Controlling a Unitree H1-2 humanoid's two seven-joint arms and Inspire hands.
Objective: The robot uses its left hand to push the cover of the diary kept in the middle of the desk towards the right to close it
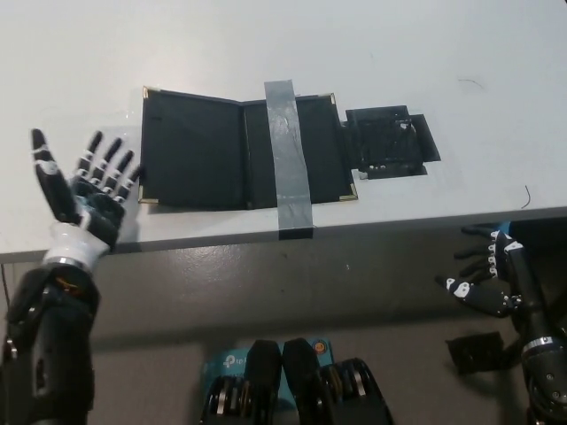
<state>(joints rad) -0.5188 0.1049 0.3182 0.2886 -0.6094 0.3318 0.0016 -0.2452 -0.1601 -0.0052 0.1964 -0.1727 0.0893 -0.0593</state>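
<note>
Lying open, diary (239, 152) just right of left hand (89, 190)

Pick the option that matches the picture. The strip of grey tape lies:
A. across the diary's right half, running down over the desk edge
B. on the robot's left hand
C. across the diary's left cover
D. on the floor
A: the grey tape crosses the right half of the open diary and folds over the desk edge.
</note>
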